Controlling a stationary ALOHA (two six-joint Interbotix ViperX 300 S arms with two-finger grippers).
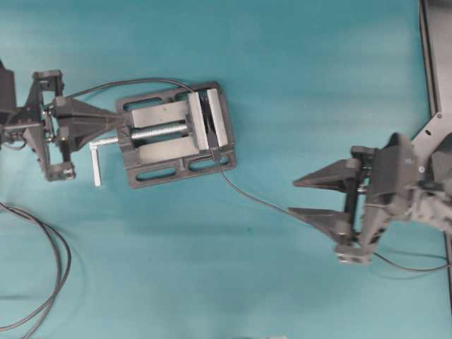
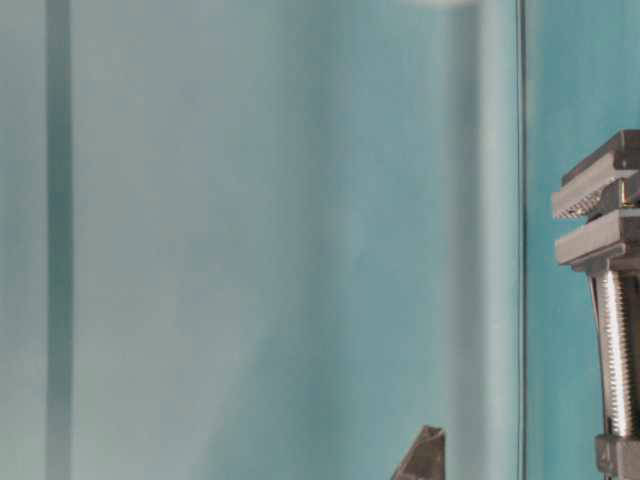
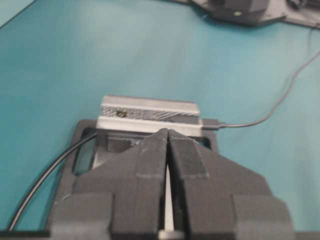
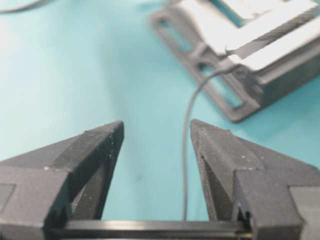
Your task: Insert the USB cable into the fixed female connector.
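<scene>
So, left gripper (image 1: 116,121): fingers pressed together, level, tips over the vise (image 1: 176,133) screw, near the desk's left edge.
right gripper (image 1: 308,196): spread wide, level, pinching nothing.
USB cable (image 1: 247,192): plugged at vise jaws, trailing toward the right edge.

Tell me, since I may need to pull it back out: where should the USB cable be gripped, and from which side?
Grip the USB cable near its plug end at the vise, probably from above, fingers across the wire. It lies flat on the table, thin and slack, so a hold farther back would only bend it. The right pincer is open, with the wire running between its fingers.
</scene>
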